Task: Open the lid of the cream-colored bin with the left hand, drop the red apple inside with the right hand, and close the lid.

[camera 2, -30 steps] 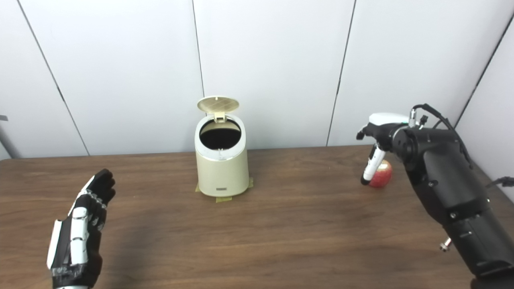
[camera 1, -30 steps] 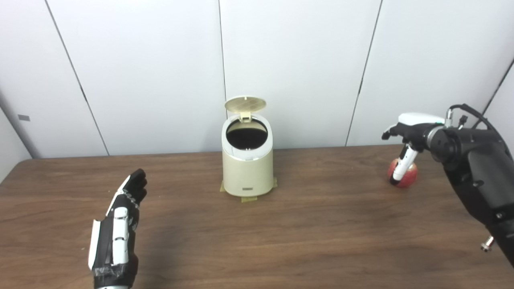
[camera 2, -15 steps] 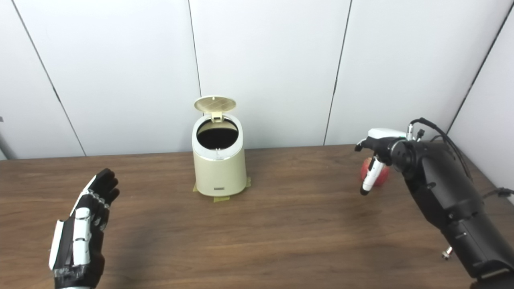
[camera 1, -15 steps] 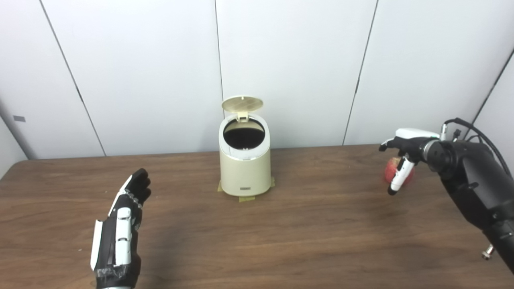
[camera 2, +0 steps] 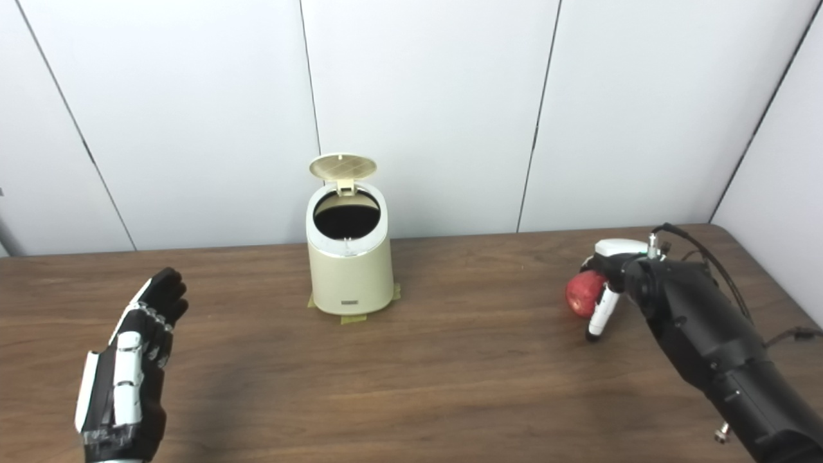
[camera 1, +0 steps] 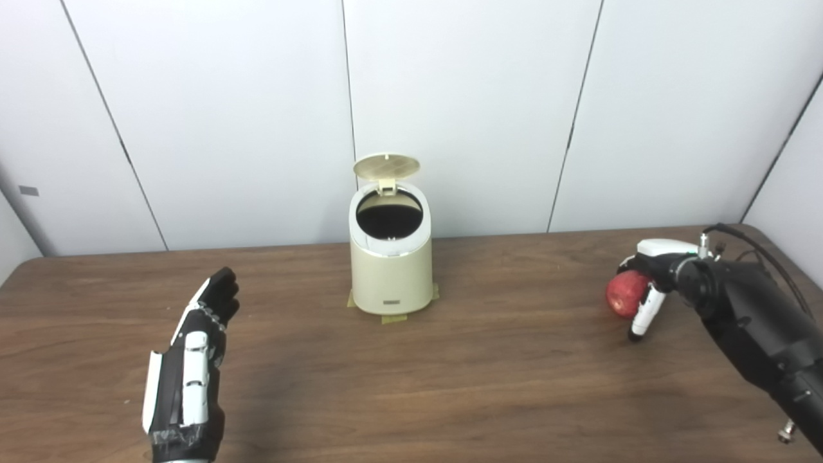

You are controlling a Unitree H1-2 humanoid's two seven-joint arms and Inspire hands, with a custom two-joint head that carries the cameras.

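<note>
The cream-colored bin (camera 1: 390,276) stands at the back middle of the table, its round lid (camera 1: 386,166) tipped up and its dark mouth showing. The red apple (camera 1: 625,294) rests on the table at the right. My right hand (camera 1: 651,278) is down against the apple's right side, with one white finger (camera 1: 643,315) pointing down to the table in front of it; the other fingers are hidden behind the apple. The hand does not look closed on the apple. My left hand (camera 1: 193,360) is open and empty, held flat at the front left.
The brown wooden table (camera 1: 501,373) ends at a rounded corner at the far right (camera 2: 726,231). White wall panels stand close behind the bin. Tape tabs (camera 1: 393,317) hold the bin's base to the table.
My right hand has come down from above the apple to its right side, its finger now near the table. The camera has shifted a little. The left hand and bin have not moved.
</note>
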